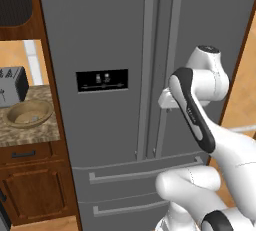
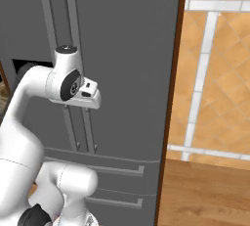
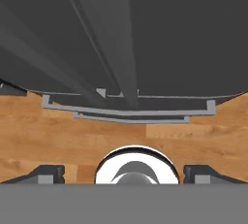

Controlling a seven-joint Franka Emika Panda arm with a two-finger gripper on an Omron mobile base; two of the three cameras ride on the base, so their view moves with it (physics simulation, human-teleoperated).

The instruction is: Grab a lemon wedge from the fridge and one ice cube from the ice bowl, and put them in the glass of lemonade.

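The grey steel fridge [image 1: 100, 30] [image 2: 127, 44] [image 3: 184, 34] stands shut, both doors closed, so the lemon wedge is hidden. My gripper [image 3: 125, 173] hangs pointing down just in front of the two long door handles [image 1: 170, 50] [image 2: 73, 29], at about mid-door height. Its fingertips [image 3: 46, 172] stand far apart at the edges of the hand view with nothing between them, so it is open. My hand [image 1: 167, 99] [image 2: 90, 95] is close to the right door's handle. The wide tan ice bowl [image 1: 27, 114] sits on the counter left of the fridge. The glass of lemonade is out of view.
A steel toaster [image 1: 12, 86] stands behind the bowl on the speckled counter [image 1: 30, 135]. Two drawer handles [image 3: 126, 112] cross the fridge bottom above the wooden floor [image 3: 72, 140]. A tiled wall [image 2: 215, 63] lies right of the fridge.
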